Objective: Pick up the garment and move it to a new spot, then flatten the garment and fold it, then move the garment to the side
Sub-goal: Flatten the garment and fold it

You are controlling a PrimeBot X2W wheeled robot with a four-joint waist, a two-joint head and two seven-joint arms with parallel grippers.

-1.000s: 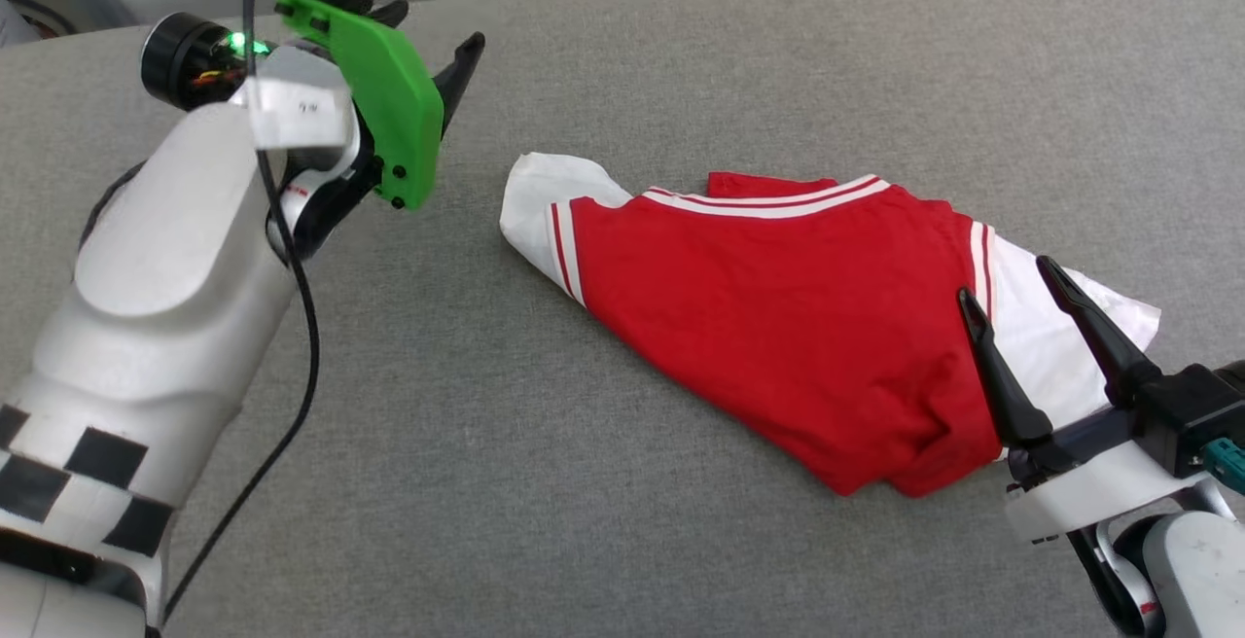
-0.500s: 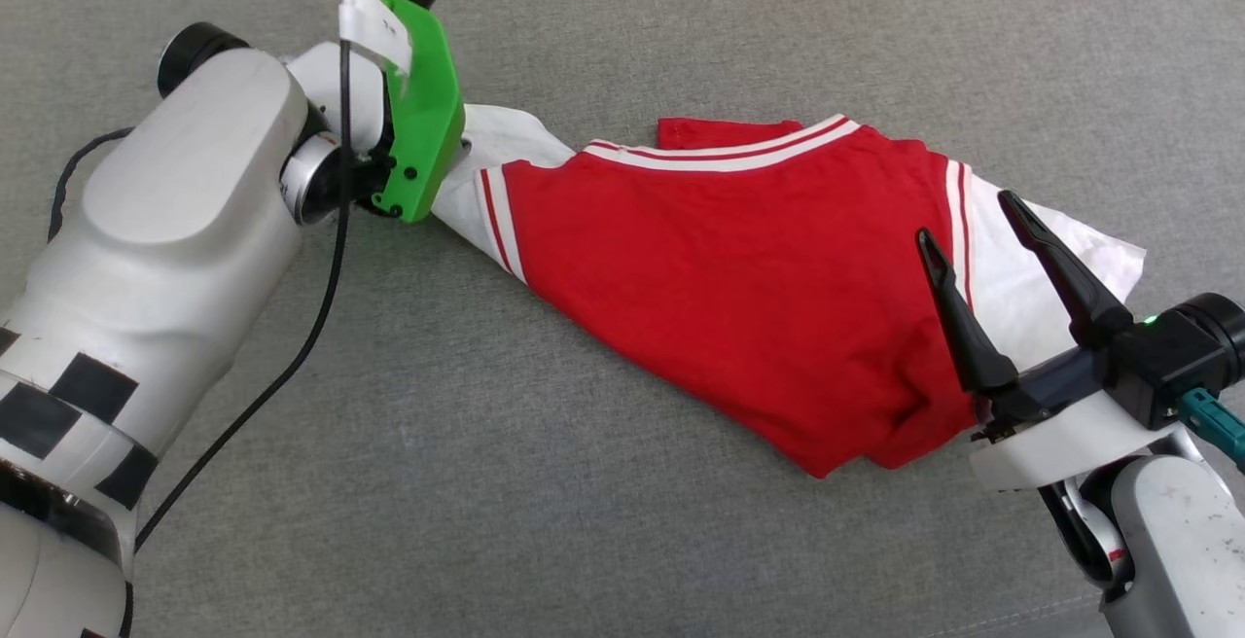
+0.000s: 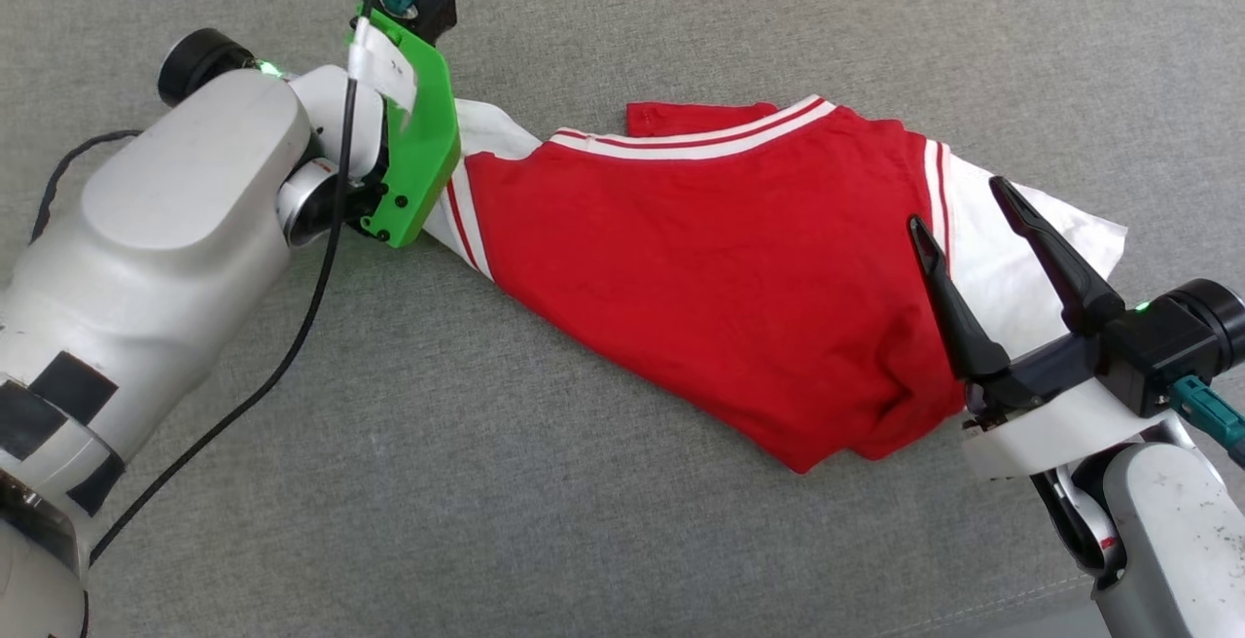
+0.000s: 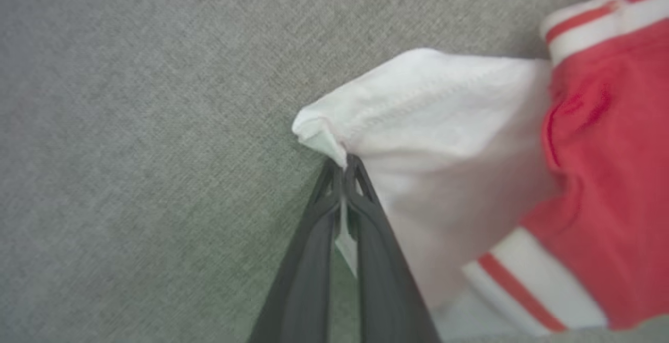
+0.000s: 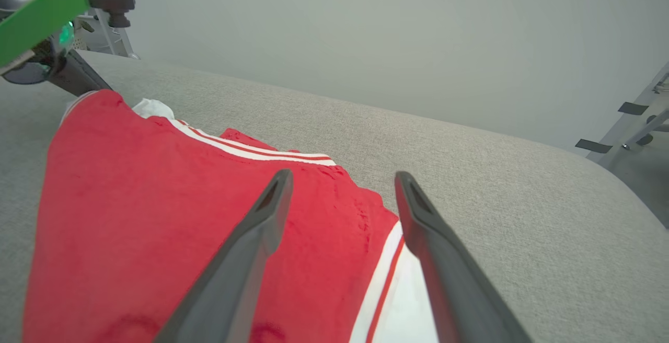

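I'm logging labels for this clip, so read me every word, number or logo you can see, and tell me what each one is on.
No text here can be read.
On the white tape tag wrapped on the black cable: a few faint dark marks, too small to read.
On the red jersey T-shirt: no lettering on the upturned side, only red-and-white stripes.

garment (image 3: 700,259): red with white sleeves and striped trim, lying rumpled across the grey cloth surface (image 3: 486,502)
left arm (image 3: 175,210): upper left, its green bracket (image 3: 420,157) over the garment's left white sleeve; fingers hidden behind it
right gripper (image 3: 956,202): lower right, fingers spread wide, one over red cloth, the other over the right white sleeve
cable (image 3: 292,351): black, hanging beside the left arm
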